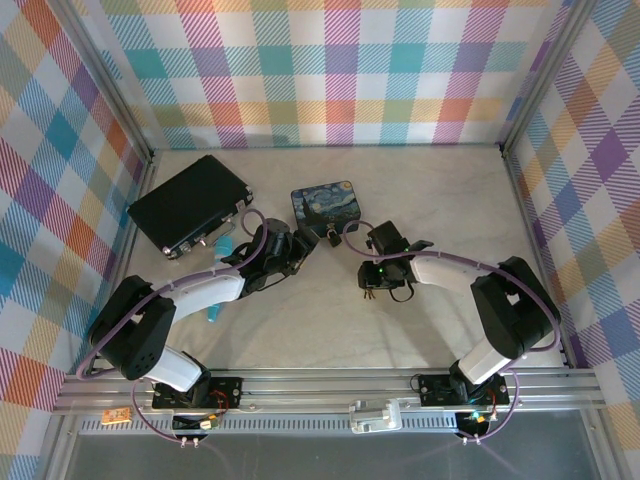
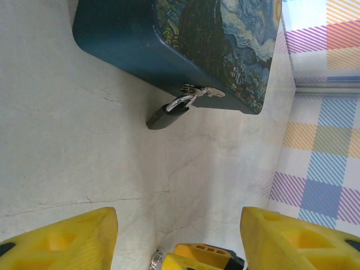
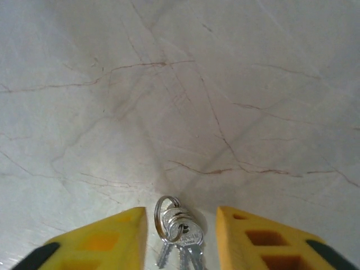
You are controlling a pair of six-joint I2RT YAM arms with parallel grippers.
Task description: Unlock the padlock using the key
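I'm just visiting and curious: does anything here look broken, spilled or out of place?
Nothing stands out. The padlock is hooked through the latch of the painted tin, its body resting on the table, and the keys lie flat on it. No damage or spills show.

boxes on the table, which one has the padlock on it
The small blue Starry Night tin, with the padlock hanging from its hasp; the other is a larger plain black case.

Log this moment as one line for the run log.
left gripper: open, facing padlock hanging on tin | right gripper: open, straddling key on table | key not yet in padlock
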